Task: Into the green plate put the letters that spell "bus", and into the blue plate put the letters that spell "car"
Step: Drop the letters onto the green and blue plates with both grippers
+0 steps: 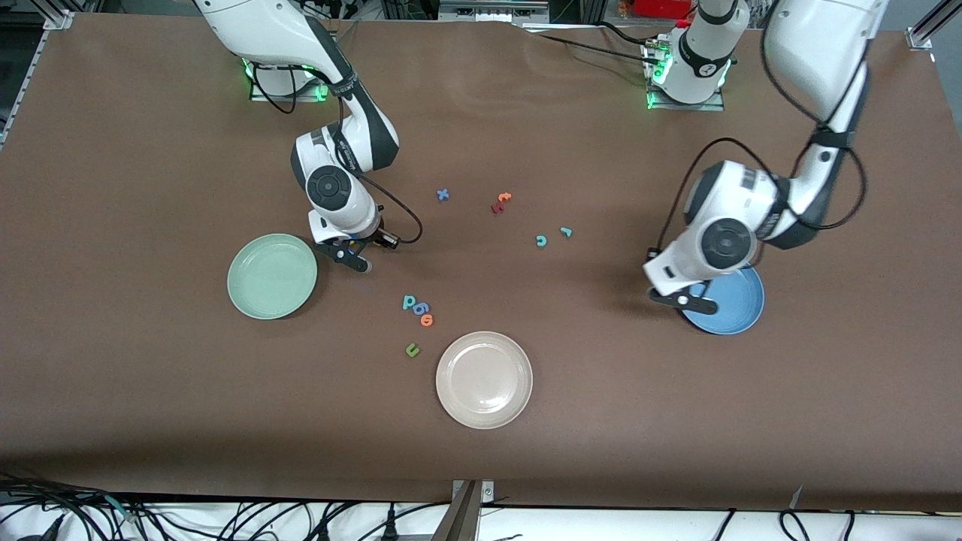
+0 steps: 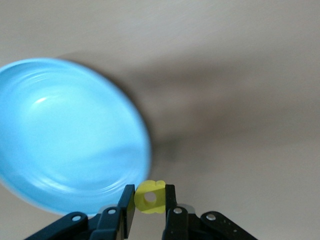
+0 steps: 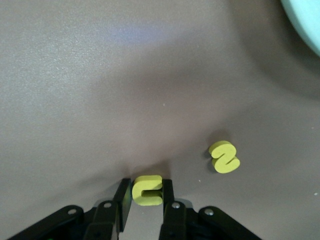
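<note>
My left gripper (image 2: 150, 190) is shut on the yellow "a" (image 2: 149, 199), up in the air over the rim of the blue plate (image 1: 735, 306) (image 2: 65, 135). My right gripper (image 3: 147, 184) is down at the table beside the green plate (image 1: 272, 276), its fingers closing on the yellow "u" (image 3: 148, 190). The yellow "s" (image 3: 224, 157) lies flat close by; the front view hides both yellow letters under the right hand (image 1: 352, 257). Mid-table lie the teal "c" (image 1: 541, 240) and teal "r" (image 1: 566, 231). The teal "b" (image 1: 409, 302) lies nearer the front camera.
A blue letter (image 1: 421, 308) and an orange "o" (image 1: 427, 320) lie against the "b", with a dark green "u" (image 1: 412, 349) just nearer the camera. A cream plate (image 1: 484, 379) sits beside that. Red and orange letters (image 1: 500, 201) and a blue "x" (image 1: 443, 194) lie toward the bases.
</note>
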`<move>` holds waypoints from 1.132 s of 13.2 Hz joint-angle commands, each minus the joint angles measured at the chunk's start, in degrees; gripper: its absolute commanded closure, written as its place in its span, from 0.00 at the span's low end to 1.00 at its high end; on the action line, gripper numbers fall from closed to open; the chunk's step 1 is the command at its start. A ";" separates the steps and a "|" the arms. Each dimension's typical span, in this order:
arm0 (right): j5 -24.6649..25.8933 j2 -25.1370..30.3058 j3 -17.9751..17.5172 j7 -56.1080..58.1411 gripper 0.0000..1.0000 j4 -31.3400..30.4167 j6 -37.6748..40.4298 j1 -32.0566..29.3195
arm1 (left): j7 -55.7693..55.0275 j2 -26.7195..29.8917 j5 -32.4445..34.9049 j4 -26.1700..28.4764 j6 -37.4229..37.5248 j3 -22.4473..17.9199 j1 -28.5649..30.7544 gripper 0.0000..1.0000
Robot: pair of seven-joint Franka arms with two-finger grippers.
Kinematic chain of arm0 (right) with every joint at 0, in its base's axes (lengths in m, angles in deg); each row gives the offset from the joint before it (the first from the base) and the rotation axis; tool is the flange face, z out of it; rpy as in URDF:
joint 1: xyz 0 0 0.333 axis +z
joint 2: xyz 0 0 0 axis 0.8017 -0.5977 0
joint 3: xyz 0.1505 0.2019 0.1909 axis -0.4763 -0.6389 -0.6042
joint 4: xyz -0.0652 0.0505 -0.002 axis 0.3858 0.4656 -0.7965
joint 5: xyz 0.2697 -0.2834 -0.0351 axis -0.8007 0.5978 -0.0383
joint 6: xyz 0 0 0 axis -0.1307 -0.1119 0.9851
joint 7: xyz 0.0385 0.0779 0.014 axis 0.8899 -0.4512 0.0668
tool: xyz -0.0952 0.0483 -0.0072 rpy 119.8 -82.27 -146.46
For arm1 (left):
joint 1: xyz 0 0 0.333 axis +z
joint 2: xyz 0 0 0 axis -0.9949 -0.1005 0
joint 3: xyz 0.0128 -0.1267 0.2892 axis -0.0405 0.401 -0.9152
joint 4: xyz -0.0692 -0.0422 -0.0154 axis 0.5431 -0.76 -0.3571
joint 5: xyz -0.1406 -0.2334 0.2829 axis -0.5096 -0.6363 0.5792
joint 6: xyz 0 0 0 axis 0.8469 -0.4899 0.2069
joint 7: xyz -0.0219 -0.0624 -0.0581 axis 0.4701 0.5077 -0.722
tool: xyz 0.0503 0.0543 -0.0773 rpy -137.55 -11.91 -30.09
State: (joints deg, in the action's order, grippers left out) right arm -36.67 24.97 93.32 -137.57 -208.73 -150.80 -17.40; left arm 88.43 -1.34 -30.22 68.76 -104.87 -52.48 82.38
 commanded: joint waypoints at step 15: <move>0.05 5.37 21.79 35.73 0.96 7.87 22.26 -1.09 | -24.62 1.47 -10.70 4.47 -5.84 14.37 7.39 0.00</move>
State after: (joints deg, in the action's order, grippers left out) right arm -36.62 32.22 113.26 -107.63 -201.37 -127.69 -18.29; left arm 70.00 -1.57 -37.91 70.17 -108.14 -39.86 89.71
